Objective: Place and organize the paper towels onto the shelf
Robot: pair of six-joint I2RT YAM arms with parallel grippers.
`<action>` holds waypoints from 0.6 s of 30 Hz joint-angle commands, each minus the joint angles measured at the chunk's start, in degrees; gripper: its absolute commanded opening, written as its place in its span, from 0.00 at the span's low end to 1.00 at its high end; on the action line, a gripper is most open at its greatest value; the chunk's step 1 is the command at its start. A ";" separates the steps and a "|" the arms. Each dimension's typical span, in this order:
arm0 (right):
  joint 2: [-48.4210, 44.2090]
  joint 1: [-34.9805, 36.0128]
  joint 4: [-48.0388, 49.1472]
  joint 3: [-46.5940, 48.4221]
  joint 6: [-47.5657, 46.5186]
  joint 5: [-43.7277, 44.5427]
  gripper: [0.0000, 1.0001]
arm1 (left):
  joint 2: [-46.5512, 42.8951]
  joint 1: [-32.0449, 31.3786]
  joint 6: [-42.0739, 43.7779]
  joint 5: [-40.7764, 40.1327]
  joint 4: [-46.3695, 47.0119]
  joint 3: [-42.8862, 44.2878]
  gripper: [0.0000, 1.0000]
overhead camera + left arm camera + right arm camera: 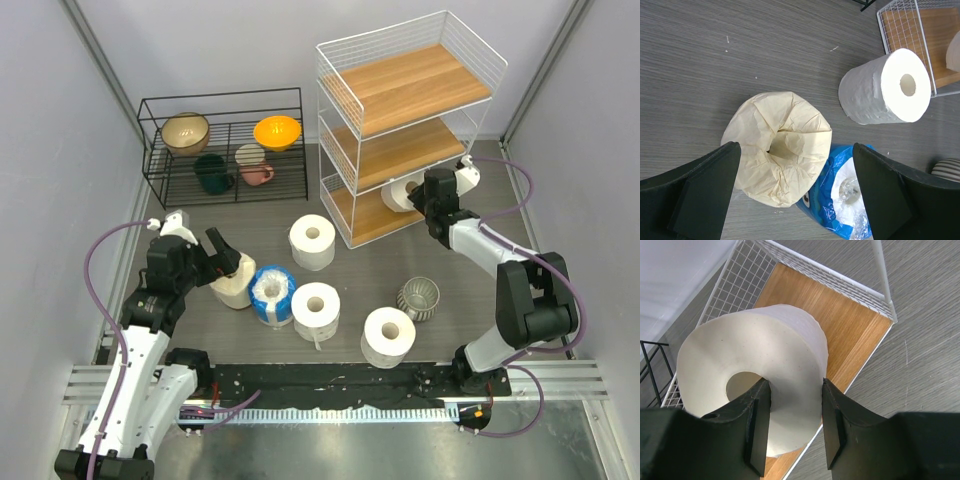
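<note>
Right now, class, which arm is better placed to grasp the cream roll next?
Left: the left gripper hangs open over the cream roll; the right gripper holds a white roll at the shelf.

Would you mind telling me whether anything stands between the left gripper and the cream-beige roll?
Nothing visible does: the left gripper hangs open right above the cream-beige roll. The blue-wrapped roll close beside it may crowd one finger.

Rack: I see a black wire rack (225, 145), back left, tan bowl (185, 132) and orange bowl (277, 131) inside.
Cup: grey ribbed cup (419, 297), upright on counter (250, 215).
</note>
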 commanded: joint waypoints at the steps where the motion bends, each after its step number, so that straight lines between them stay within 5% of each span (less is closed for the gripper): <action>1: -0.42 -0.14 3.44 0.91 -0.41 -1.30 0.16 | 0.10 -0.12 0.48 1.35 1.53 0.00 1.00; 18: 0.99 -0.06 2.21 0.91 -0.41 -0.95 0.23 | 0.10 -0.20 0.40 1.35 1.44 -0.09 1.00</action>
